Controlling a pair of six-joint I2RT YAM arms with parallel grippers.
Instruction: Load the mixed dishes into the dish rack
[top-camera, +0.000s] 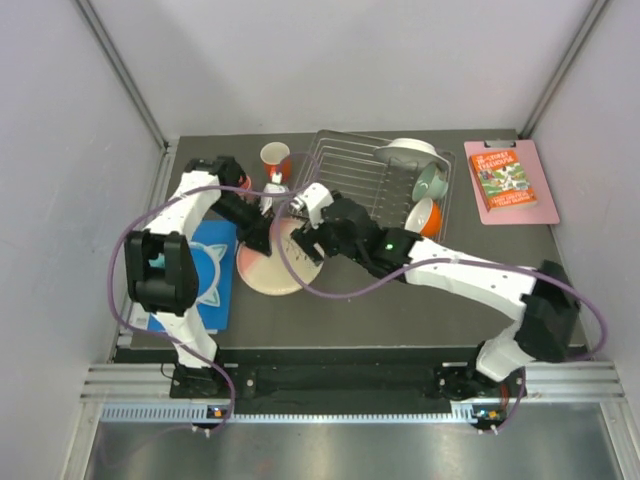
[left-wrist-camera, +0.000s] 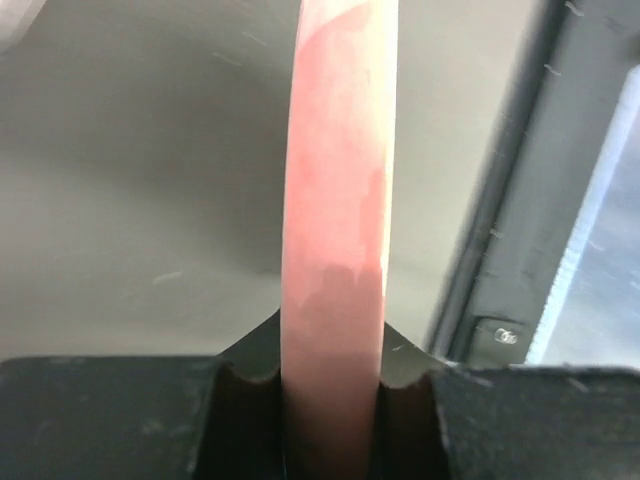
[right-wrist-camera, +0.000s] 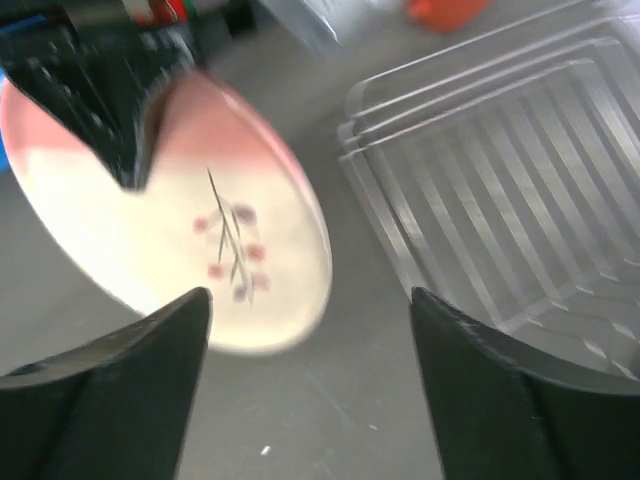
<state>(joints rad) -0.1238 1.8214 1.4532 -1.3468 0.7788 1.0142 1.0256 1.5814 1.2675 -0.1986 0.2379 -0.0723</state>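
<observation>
left gripper (left-wrist-camera: 335, 385): jaws clamped on rim of round pink-and-cream twig-motif plate (right-wrist-camera: 230, 230) | right gripper (right-wrist-camera: 310, 298): jaws open | plate beside chrome wire dish rack (right-wrist-camera: 520, 200)

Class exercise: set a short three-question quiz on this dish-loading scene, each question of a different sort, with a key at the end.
1. True or false: the right gripper is shut on a cup.
2. Which one grips the rim of the pink-and-cream plate? A: left gripper. B: right gripper. C: neither.
3. Fill in: the dish rack already holds ___ dishes.

Key
1. False; it is open.
2. A.
3. Three: pale plate, mint-green bowl, orange bowl.
</observation>
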